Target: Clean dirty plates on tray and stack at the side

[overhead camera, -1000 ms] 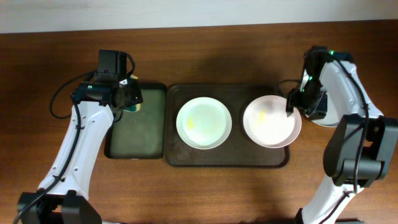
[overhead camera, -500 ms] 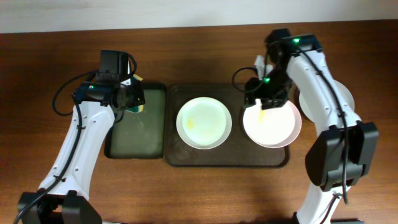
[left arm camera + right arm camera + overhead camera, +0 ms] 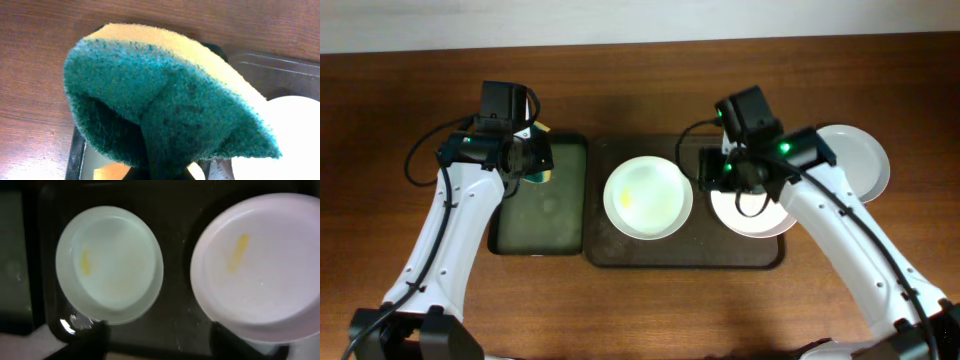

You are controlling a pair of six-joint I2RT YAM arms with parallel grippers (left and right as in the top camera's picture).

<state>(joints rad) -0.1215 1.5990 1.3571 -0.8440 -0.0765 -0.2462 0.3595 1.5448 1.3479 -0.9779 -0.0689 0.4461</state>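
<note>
Two white plates lie in the brown tray [image 3: 685, 256]. The left plate [image 3: 648, 197] [image 3: 110, 262] and the right plate [image 3: 752, 212] [image 3: 260, 265] each carry a yellow smear. A third plate [image 3: 858, 160] rests on the table to the right of the tray. My right gripper [image 3: 712, 172] [image 3: 160, 347] hangs open over the gap between the two tray plates, with nothing between its fingers [image 3: 90, 340]. My left gripper [image 3: 530, 160] [image 3: 160, 172] is shut on a green and yellow sponge [image 3: 165, 100], held over the green tray's far edge.
The narrow dark green tray [image 3: 540, 215] lies left of the brown tray, its edge touching it. My right arm crosses over part of the right plate. Bare wooden table [image 3: 640, 90] runs along the back and front.
My right arm has swung left from the right plate's outer rim to above the gap between the tray plates, uncovering the plate on the table. The left arm and sponge have stayed put.
</note>
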